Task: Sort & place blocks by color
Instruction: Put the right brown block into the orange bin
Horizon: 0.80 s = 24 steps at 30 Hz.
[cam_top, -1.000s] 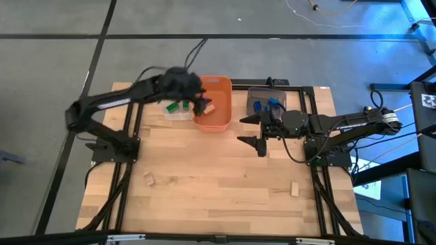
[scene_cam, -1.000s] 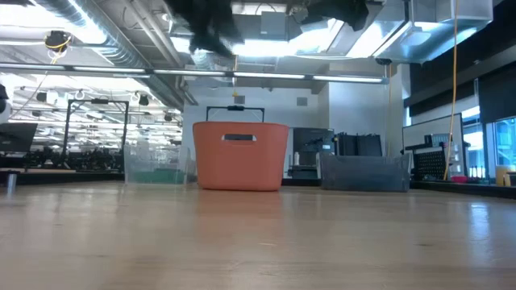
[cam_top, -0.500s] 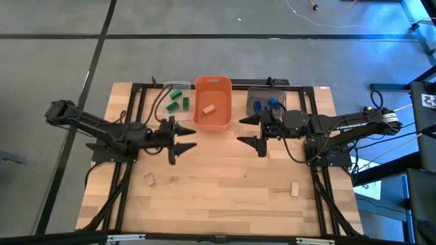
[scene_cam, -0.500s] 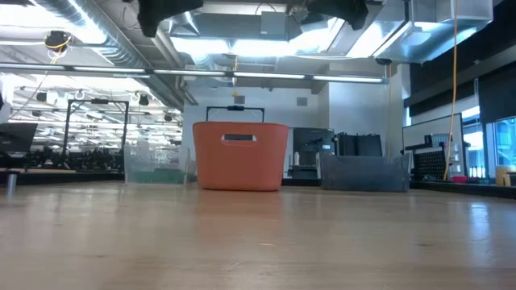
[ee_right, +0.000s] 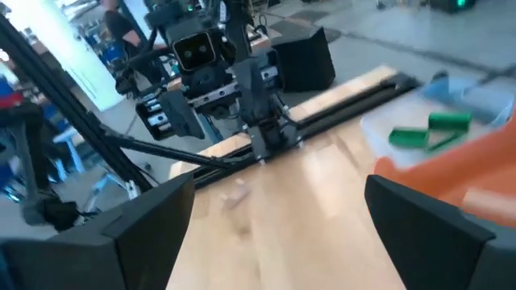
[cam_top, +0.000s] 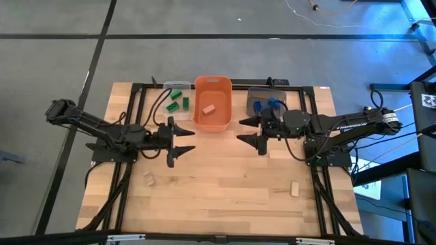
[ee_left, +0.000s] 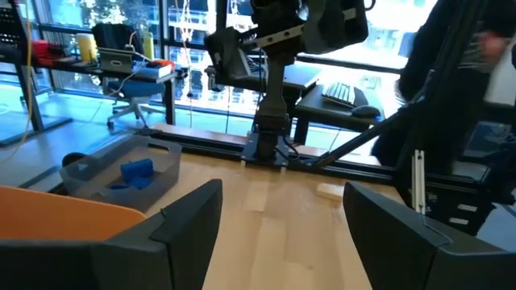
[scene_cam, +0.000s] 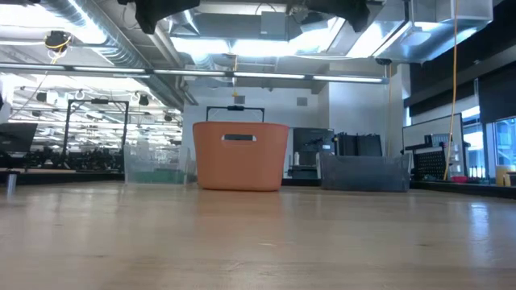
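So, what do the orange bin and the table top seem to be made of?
The orange bin looks like moulded plastic: one even matt colour, smooth walls, rounded corners. The table top looks like light wood in planks: grain and seams show, with a faint sheen, perhaps varnish.

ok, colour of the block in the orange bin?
Beige/tan block, clearest in the high view.

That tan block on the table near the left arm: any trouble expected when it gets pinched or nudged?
The tan block looks like a small rigid brick, so probably stiff and light. It lies flat on the wooden table, so rolling seems unlikely; a nudge would likely slide it. Being tiny next to the open left gripper, it may twist if pinched off-centre.
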### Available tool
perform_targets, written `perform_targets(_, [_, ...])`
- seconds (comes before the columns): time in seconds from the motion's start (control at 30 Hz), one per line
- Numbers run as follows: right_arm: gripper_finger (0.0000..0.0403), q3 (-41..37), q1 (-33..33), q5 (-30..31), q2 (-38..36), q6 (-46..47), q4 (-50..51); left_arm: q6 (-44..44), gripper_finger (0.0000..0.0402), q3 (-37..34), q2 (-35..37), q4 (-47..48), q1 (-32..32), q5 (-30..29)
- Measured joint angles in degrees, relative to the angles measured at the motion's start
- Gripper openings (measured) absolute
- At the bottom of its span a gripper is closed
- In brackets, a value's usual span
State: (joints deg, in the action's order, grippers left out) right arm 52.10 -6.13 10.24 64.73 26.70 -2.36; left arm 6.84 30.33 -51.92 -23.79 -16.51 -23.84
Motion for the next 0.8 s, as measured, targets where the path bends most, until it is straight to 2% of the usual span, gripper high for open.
perform_targets(0.3, [0.0363,0.0,0.0,-6.1,0.0,14.04,11.42,0.1,0.0251,0.0,-0.02,0.02,0.0,-1.07])
perform_targets(0.5, [0.0363,0.02,-1.15,-12.86,0.0,32.43,26.17,0.53,0.0251,0.0,-0.02,0.04,-0.01,-1.63])
perform_targets(0.63, [0.0363,0.01,-6.26,-17.45,0.0,46.03,38.34,0.55,0.0251,0.0,-0.02,0.07,-0.02,-1.62])
perform_targets(0.8, [0.0363,0.01,-17.49,-17.63,0.51,65.44,52.2,0.55,0.0251,0.0,-0.02,0.08,-0.02,-1.63])
